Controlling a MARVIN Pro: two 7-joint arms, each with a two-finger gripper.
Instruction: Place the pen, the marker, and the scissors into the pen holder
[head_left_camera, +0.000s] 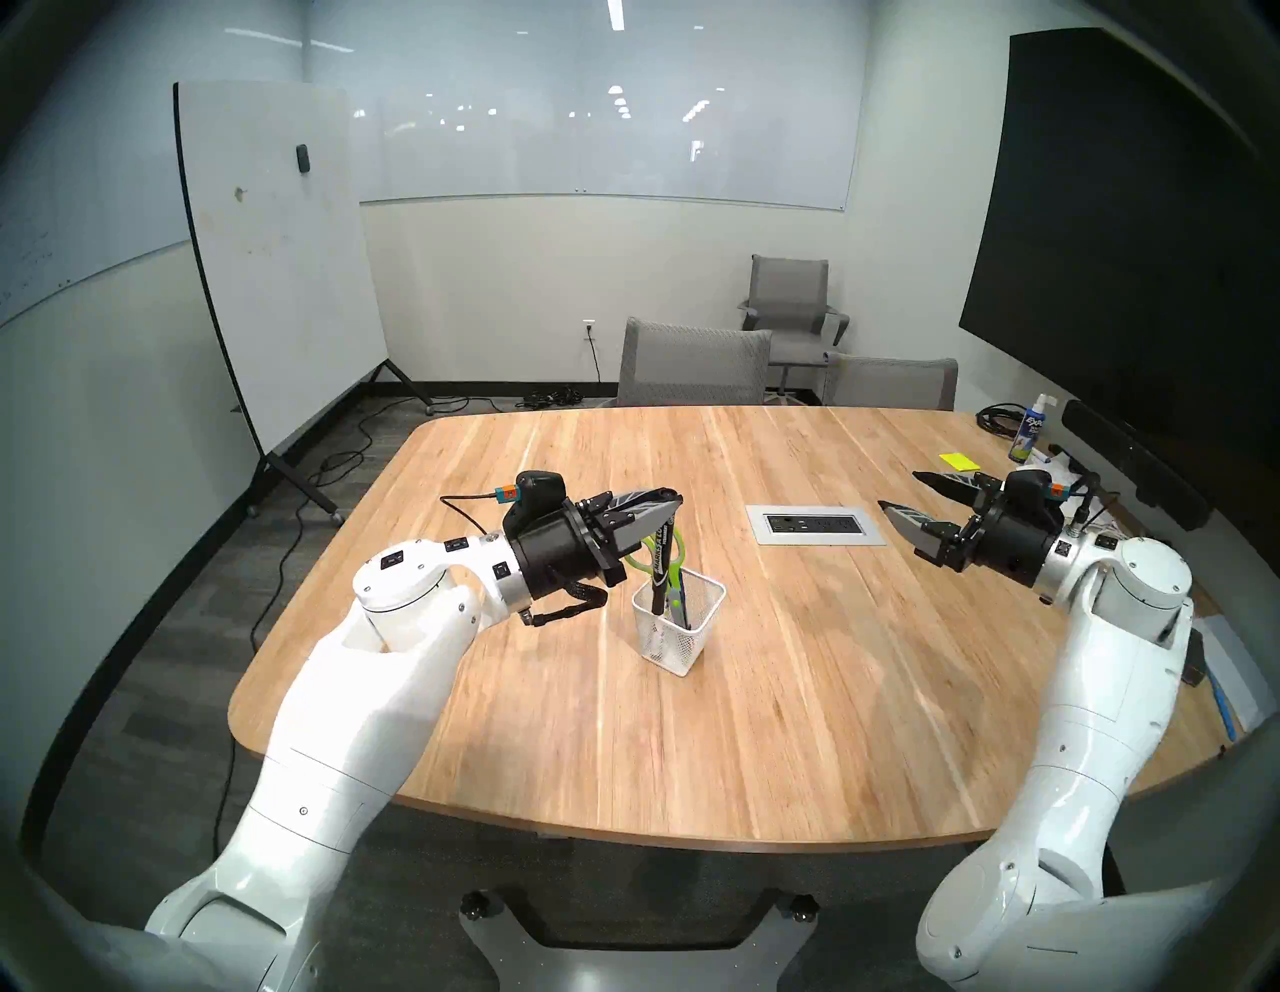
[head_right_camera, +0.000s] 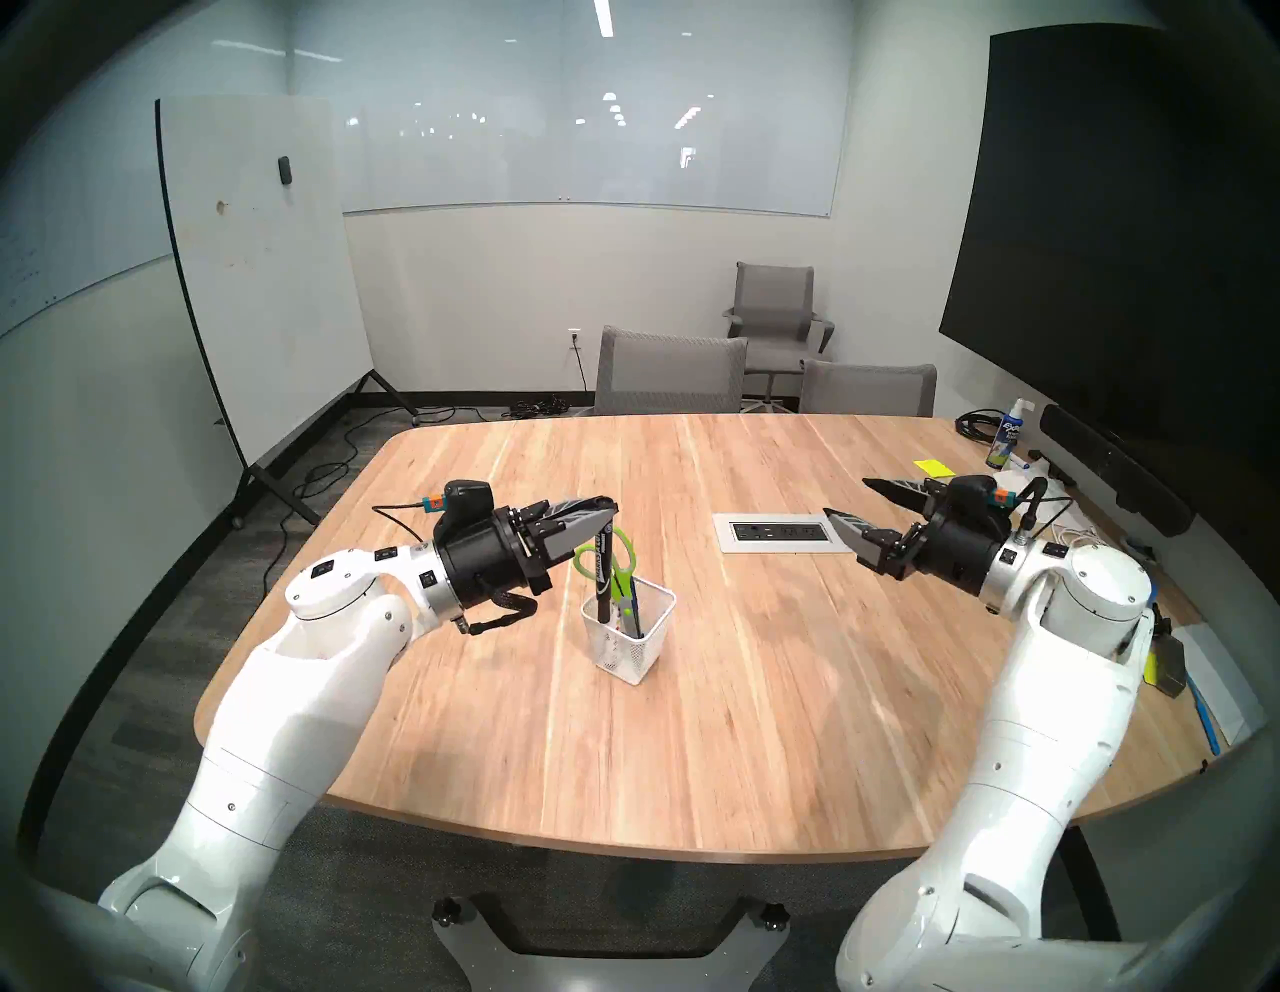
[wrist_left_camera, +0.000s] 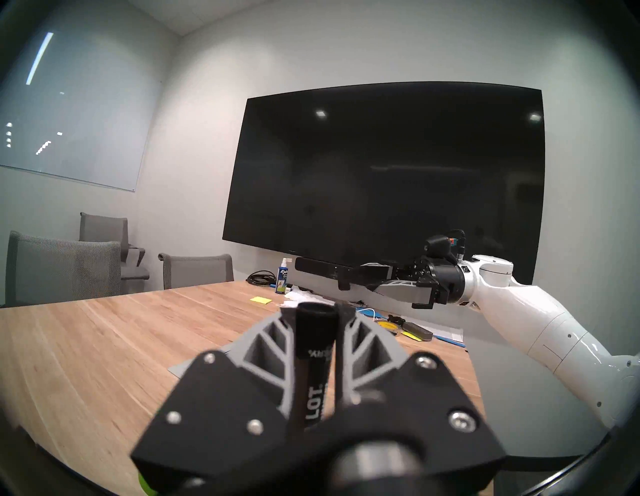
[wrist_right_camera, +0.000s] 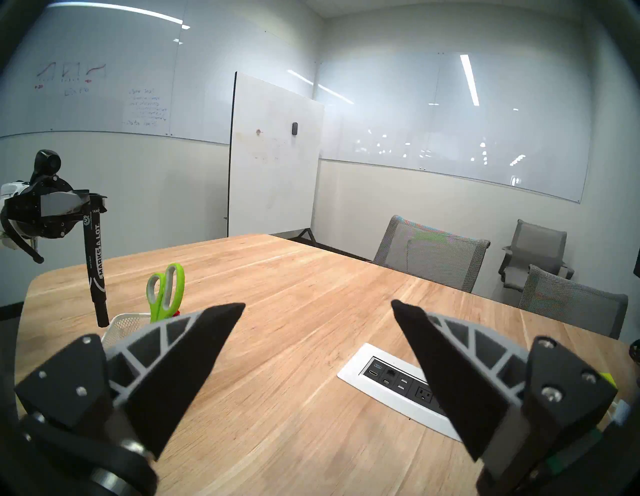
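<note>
Your left gripper (head_left_camera: 663, 500) pinches the black marker (head_left_camera: 658, 561) by its top so it hangs plumb over the pen holder (head_left_camera: 677, 627), beside the scissors (head_left_camera: 666, 554), while your right gripper (head_left_camera: 909, 500) waits wide open, empty.

The white mesh holder (head_left_camera: 675, 634) stands on the counter (head_left_camera: 762, 693) with green scissors (head_left_camera: 666, 554) and a blue pen (head_left_camera: 682, 594) in it; the black marker (head_left_camera: 659, 554) hangs upright, tip at its rim.

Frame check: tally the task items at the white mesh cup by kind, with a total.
black marker: 1
scissors: 1
blue pen: 1
pen holder: 1
Total: 4
</note>
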